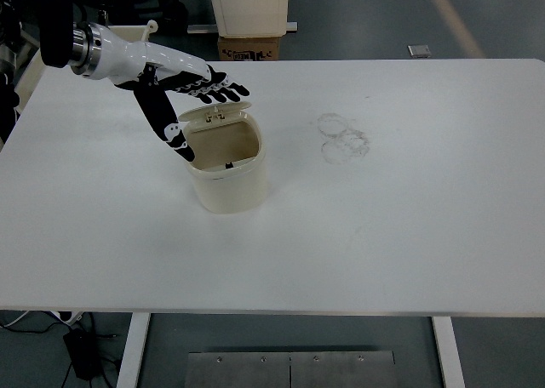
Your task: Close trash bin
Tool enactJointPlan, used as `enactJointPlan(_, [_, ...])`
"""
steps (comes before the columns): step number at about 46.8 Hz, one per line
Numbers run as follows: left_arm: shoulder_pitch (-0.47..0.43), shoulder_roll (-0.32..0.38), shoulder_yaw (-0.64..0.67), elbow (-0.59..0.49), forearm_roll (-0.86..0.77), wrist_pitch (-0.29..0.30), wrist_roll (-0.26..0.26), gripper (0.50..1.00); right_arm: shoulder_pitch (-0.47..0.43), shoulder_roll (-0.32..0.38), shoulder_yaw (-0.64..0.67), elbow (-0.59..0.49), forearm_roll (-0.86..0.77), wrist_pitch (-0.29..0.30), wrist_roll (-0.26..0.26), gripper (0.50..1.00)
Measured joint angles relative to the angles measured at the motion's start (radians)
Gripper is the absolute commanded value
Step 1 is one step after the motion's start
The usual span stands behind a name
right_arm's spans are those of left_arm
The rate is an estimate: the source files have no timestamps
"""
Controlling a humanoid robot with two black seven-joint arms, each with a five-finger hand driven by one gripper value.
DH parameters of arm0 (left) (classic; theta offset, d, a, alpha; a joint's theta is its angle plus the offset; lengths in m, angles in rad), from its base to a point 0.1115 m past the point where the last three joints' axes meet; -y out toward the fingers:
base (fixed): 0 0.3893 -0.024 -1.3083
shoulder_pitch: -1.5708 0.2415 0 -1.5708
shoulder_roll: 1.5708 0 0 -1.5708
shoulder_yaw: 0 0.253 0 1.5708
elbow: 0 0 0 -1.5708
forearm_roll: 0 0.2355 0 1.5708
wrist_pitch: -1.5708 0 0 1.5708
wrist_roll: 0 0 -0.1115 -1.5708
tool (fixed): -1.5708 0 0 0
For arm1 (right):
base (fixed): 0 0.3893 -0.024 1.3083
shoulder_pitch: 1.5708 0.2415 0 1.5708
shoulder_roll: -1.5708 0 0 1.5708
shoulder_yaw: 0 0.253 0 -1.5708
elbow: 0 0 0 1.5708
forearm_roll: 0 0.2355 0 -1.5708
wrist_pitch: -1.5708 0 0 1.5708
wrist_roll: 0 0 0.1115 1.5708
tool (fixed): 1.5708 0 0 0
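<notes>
**Bin lid partly lowered under robot hand**

White counter (383, 235), grey floor beyond. Left robot hand (183, 86), fingers spread and holding nothing, lies flat over the tilted cream plastic lid (220, 111). The cream plastic trash bin (228, 179) stands directly beneath it, mouth not fully covered.

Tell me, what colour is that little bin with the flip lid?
Cream small plastic trash bin, seen in the head view.

- A lab or workshop is suggested by the smooth grey concrete floor (375, 18).
- A plain white counter on metal legs (426, 235) is seen.
- A brown cardboard box (250, 48) is stored behind.
</notes>
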Motion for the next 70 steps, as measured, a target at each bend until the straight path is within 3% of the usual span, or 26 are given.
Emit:
enactJointPlan(31, [0.017, -0.006, 0.09, -0.081, -0.009, 0.0, 0.0, 1.0, 0.0, 0.0, -0.001, 0.0, 0.0, 0.0, 0.0, 0.993])
enactJointPlan(70, [0.057, 0.002, 0.101, -0.074, -0.002, 0.0, 0.0, 1.0, 0.0, 0.0, -0.001, 0.0, 0.0, 0.0, 0.0, 0.993])
